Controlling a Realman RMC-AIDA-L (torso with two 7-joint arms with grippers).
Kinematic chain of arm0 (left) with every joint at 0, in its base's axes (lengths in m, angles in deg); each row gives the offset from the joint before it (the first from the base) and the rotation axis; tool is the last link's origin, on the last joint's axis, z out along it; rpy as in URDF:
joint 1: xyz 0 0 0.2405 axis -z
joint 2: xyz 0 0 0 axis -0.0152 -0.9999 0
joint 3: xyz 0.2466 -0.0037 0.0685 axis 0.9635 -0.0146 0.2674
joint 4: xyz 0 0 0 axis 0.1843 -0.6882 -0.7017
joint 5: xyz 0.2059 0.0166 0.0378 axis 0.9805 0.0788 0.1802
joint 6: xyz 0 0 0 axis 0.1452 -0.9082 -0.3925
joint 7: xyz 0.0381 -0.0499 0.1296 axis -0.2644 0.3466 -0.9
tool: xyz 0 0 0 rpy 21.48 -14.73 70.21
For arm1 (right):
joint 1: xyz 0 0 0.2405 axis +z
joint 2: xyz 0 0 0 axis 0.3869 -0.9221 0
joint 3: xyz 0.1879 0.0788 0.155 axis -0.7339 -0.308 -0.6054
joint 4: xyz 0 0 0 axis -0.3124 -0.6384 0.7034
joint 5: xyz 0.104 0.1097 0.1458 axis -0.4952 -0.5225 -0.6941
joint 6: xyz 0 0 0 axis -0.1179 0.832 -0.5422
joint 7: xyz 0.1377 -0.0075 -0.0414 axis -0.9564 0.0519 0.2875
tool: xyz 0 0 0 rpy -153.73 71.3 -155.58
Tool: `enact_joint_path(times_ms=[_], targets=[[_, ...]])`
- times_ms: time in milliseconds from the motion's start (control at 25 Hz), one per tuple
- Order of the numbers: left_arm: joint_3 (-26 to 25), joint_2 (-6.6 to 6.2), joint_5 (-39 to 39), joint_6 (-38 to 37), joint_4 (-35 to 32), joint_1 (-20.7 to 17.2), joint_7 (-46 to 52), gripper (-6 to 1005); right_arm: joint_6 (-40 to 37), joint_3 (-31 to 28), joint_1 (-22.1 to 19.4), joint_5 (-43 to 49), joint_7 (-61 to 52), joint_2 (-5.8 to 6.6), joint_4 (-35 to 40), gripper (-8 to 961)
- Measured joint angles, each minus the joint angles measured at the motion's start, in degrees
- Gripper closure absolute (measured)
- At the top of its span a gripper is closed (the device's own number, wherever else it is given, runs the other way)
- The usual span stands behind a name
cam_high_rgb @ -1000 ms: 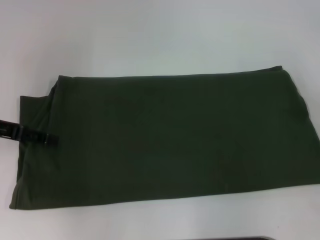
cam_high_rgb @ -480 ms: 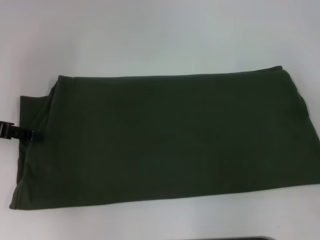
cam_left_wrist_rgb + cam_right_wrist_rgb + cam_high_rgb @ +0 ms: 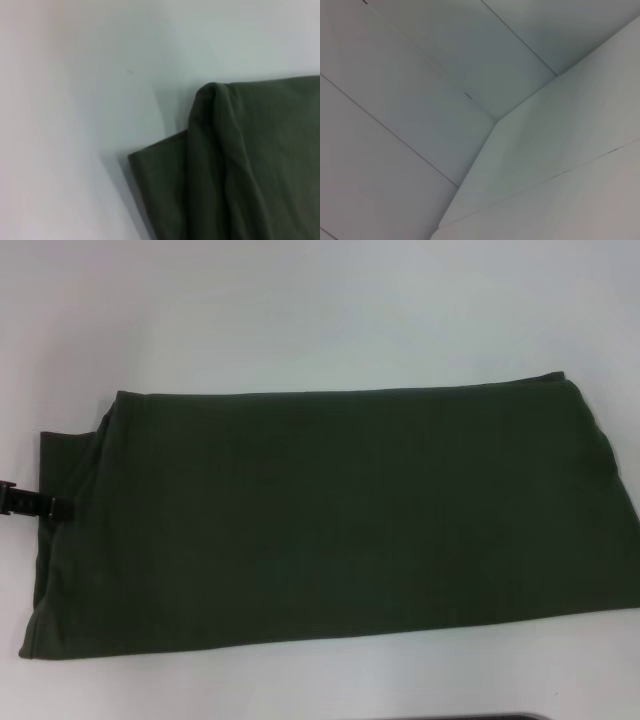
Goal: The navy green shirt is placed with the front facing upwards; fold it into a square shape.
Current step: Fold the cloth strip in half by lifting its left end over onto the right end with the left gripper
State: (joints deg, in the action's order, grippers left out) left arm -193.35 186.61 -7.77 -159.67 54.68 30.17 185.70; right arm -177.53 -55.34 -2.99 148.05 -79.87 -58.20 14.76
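The navy green shirt [image 3: 330, 515] lies on the white table as a long folded rectangle with plain green fabric up; no lettering or collar shows. At its left end a lower layer sticks out a little past the top layer. My left gripper [image 3: 60, 508] is a thin black shape reaching in from the left edge, its tip over the shirt's left border. The left wrist view shows that end of the shirt [image 3: 240, 170], with a rounded fold and the lower layer's corner on the table. My right gripper is out of view.
The white table [image 3: 300, 310] surrounds the shirt on all sides. A dark edge [image 3: 480, 717] shows at the bottom of the head view. The right wrist view shows only white panels and a white table corner [image 3: 530, 160].
My left gripper has drawn back to the left, from well over the shirt's left end to just at its border. The shirt has not moved.
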Motion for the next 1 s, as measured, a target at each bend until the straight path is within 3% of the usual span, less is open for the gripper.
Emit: enact_joint_path(times_ms=[1000], targets=[[0.76,-0.13,0.52,1.66,-0.94,0.18,0.73,443,-0.05,-0.61,0.04,0.0,-0.07,0.3,0.0,28]])
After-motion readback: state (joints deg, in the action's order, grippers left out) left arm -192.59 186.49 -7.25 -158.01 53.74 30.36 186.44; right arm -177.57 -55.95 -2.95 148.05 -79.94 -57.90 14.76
